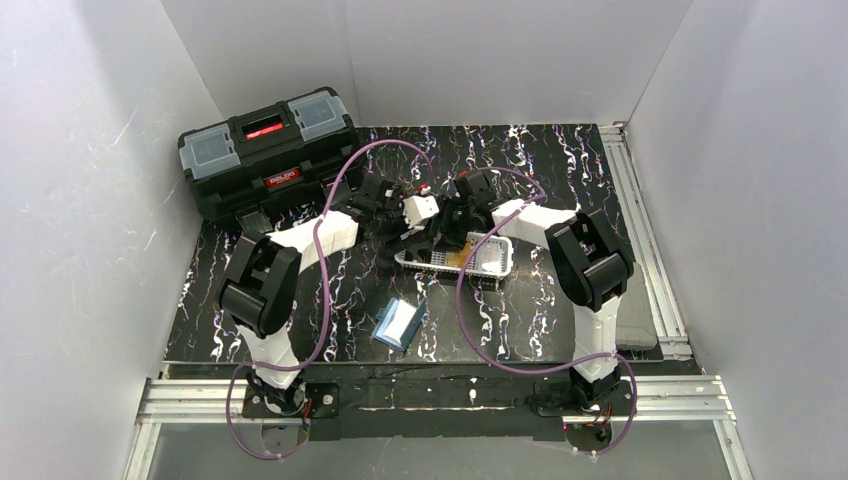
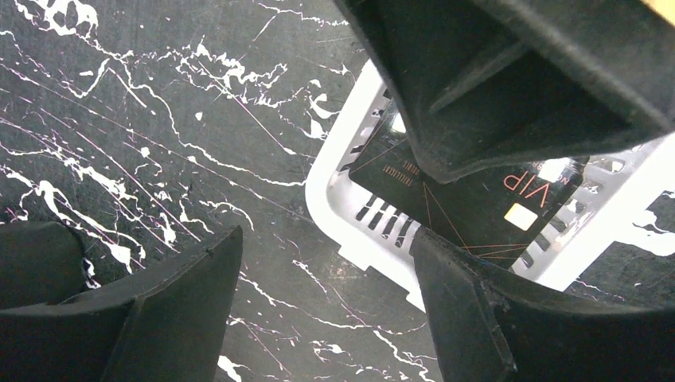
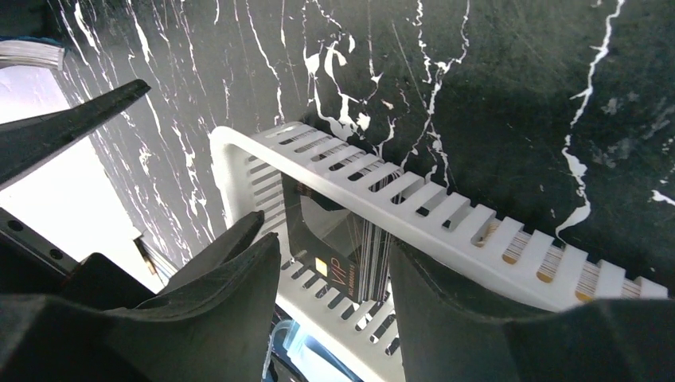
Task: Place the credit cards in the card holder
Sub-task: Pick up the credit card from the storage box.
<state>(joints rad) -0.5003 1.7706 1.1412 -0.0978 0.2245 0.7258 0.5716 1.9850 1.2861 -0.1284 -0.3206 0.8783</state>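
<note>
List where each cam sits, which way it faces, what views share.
Top external: above and behind the bases, facing down on the table; shows left arm, right arm, toolbox, card holder, white basket.
Left wrist: on the left arm, facing down past the left gripper at the basket corner and black card.
Right wrist: on the right arm, facing down past the right gripper along the basket wall.
Shared: both wrists see the black card.

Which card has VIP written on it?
The black card, lying in the white basket. It alone is dark, with orange lettering; the orange card and the pale card are lighter.
</note>
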